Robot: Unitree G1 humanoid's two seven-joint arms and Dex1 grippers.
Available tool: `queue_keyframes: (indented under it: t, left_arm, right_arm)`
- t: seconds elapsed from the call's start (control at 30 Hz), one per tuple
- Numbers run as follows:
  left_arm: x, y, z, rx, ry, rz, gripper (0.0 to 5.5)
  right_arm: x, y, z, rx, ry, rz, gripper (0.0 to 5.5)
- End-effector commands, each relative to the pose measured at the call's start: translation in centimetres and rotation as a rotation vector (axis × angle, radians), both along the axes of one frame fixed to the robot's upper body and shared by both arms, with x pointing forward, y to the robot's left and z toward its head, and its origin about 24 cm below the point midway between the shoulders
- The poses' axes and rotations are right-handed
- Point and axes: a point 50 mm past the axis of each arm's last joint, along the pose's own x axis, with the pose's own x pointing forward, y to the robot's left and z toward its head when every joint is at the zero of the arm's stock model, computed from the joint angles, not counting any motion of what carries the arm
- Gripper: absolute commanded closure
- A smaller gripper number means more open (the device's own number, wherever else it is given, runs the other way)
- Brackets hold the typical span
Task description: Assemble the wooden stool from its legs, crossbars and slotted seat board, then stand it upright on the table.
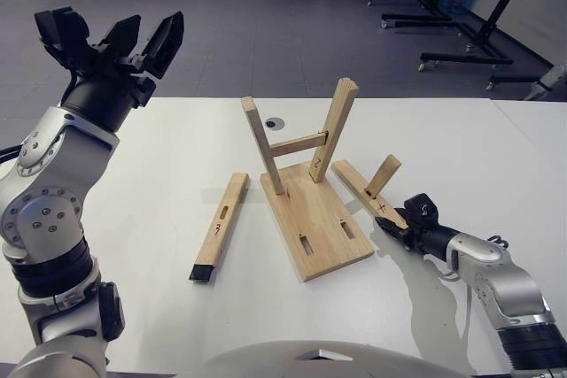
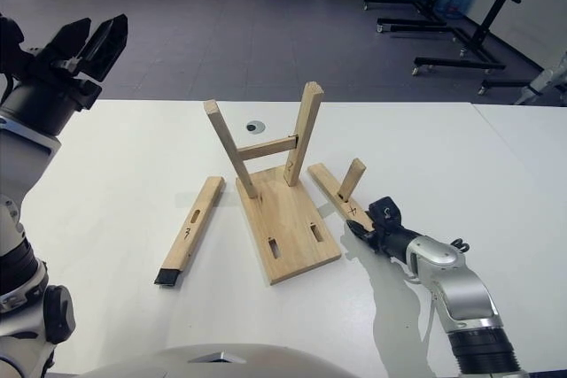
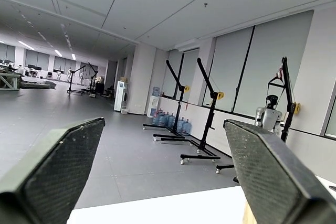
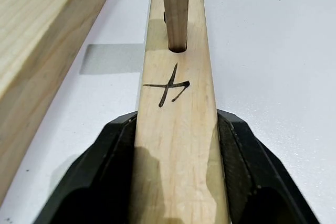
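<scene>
— How many pieces have I got out there?

— You have four pale, square-section wooden legs, two thin wooden crossbars and one flat rectangular slotted seat board point(image 1: 321, 219), all on the white table point(image 1: 151, 174). The left upright leg point(image 1: 263, 143) and the right upright leg point(image 1: 335, 128) stand in the board, splaying apart toward their tops. The long crossbar point(image 1: 297, 144) joins them. The loose leg point(image 1: 221, 223) lies flat on the far side of the board from your right pincer point(image 4: 177, 121), with a black cap point(image 1: 204, 272) on its near end. The fourth, the held leg point(image 1: 365, 190), is in that pincer.

— And how are my pincers set?

— The right one's black fingers point(image 4: 113, 145) are clamped on both sides of the held leg's near end, and the wood fills the gap. Your left pincer point(image 1: 143, 34) hangs high over the table's left side, well apart from every piece. Its fingers are spread wide with nothing between them.

— What does the held leg look like, and which way does it point?

— It has a light grain and a black pen mark point(image 4: 167, 88) just ahead of the fingers. Beyond the mark is a slot with the short crossbar point(image 1: 384, 174) plugged in, rising at a tilt. The leg lies flat on the table. Its long axis runs straight ahead of the pincer, away from you and slanting left. The seat board lies just beside it on the pincer's left, with two empty slots point(image 1: 306, 243) at its near end.
</scene>
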Motion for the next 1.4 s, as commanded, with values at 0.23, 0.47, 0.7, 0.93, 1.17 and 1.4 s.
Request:
queue_keyframes:
  t: [0.23, 0.47, 0.7, 0.93, 1.17, 1.4]
  left_arm:
    - [0.3, -1.5, 2.7, -0.175, -0.021, -0.346, 1.35]
    - [0.0, -3.0, -0.7, -0.380, 0.124, -0.618, 1.35]
    - [-1.0, -4.6, -2.6, -0.514, 0.238, -0.770, 1.35]
    - [-2.1, -7.7, -4.4, -0.641, 0.397, -0.949, 1.35]
    - [-2.5, -9.8, -3.7, -0.678, 0.388, -1.013, 1.35]
    - [-2.6, -10.1, -2.9, -0.693, 0.365, -0.990, 1.35]
  right_arm:
    - [7.7, -2.5, 14.7, 0.413, -0.420, -0.081, 3.45]
    - [6.5, 0.5, 23.8, 0.679, -0.486, 0.326, 3.45]
    - [3.3, 1.8, 22.4, 0.814, -0.193, 0.602, 3.45]
    - [1.4, 5.3, 19.7, 0.961, -0.047, 0.791, 3.45]
    - [1.3, 8.1, 18.0, 0.963, 0.006, 0.812, 3.45]
    - [1.3, 8.9, 17.3, 0.979, 0.000, 0.780, 3.45]
